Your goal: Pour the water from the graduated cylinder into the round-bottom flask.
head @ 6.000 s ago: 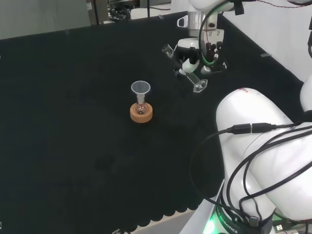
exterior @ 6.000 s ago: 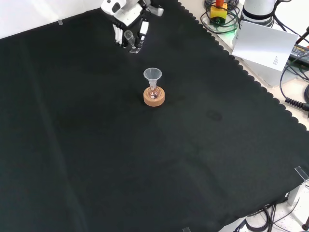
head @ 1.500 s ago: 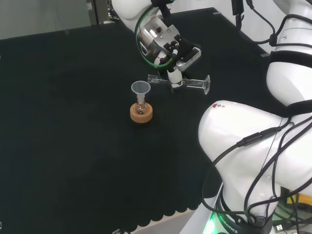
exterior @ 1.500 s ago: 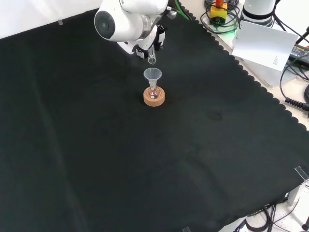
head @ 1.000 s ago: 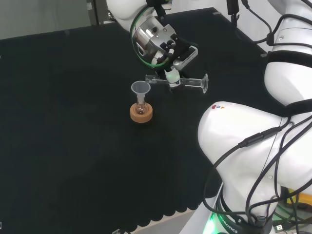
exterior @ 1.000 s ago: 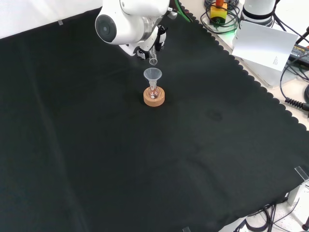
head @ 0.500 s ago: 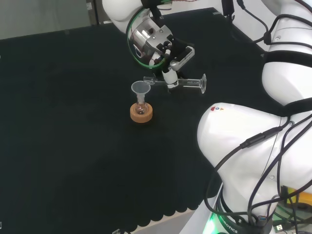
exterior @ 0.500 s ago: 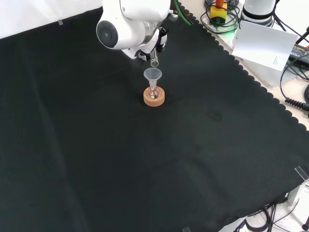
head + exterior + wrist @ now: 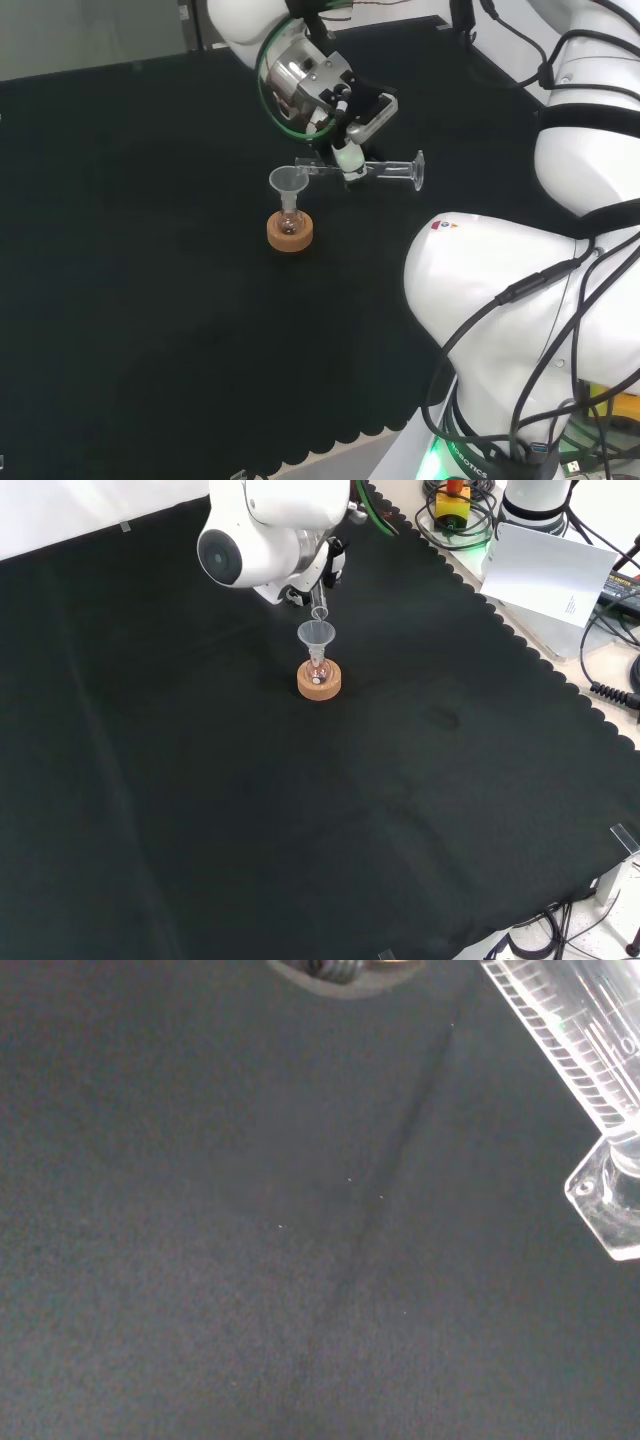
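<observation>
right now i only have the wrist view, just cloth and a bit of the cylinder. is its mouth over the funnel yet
Observer: Yes. In the head view the graduated cylinder lies about level, its mouth at the rim of the funnel.
Operator: what's the funnel in
Observer: It sits in the neck of the round-bottom flask, which stands on a cork ring.
Operator: hand got it properly?
Observer: The hand is curled round the cylinder's middle, its base pointing right in the head view.

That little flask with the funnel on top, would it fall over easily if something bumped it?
Probably yes. The flask looks small and carries a wide funnel, so it seems top-heavy. The cork ring under it likely steadies it against rolling. Being clear glass or plastic, it may break if knocked over.
</observation>
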`<action>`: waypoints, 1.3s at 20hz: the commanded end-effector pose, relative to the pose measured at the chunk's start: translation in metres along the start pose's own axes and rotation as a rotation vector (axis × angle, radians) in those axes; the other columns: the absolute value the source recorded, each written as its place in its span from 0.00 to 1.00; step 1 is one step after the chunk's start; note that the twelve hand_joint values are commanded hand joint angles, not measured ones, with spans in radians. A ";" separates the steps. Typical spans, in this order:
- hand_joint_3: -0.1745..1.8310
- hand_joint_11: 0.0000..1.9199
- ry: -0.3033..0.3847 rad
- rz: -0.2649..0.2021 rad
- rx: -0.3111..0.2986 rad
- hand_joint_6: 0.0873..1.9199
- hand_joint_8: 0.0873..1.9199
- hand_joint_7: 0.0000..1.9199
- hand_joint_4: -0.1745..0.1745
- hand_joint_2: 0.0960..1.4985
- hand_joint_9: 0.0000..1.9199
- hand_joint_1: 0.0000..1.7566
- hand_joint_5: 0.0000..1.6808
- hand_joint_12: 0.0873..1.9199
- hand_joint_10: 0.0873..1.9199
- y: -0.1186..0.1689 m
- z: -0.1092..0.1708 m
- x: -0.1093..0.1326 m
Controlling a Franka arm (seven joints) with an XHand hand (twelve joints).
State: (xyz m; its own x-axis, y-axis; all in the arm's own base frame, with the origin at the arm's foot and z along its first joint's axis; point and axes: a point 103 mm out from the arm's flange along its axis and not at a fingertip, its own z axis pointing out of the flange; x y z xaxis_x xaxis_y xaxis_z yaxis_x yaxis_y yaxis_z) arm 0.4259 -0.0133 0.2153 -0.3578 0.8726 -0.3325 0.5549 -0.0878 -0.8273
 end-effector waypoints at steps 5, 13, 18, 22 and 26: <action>0.09 0.65 -0.032 0.017 0.041 0.34 0.54 0.46 0.03 0.67 0.65 0.86 0.60 0.31 0.35 0.000 -0.004 0.008; 0.09 0.65 -0.039 0.019 0.038 0.34 0.54 0.46 0.03 0.67 0.65 0.86 0.60 0.31 0.35 -0.003 -0.007 0.009; 0.09 0.65 -0.053 0.034 0.054 0.34 0.54 0.46 0.03 0.67 0.65 0.86 0.60 0.31 0.35 -0.003 -0.010 0.013; 0.09 0.65 -0.051 0.030 0.051 0.34 0.54 0.46 0.03 0.67 0.65 0.86 0.60 0.31 0.35 -0.004 -0.010 0.010; 0.09 0.65 -0.058 0.034 0.052 0.34 0.54 0.46 0.02 0.67 0.65 0.86 0.60 0.31 0.35 -0.004 -0.011 0.009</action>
State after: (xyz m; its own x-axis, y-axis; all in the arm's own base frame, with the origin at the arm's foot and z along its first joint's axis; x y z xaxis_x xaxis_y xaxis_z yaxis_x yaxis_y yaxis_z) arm 0.4277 0.0045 0.2188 -0.3871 0.8414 -0.3771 0.5302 -0.1315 -0.8376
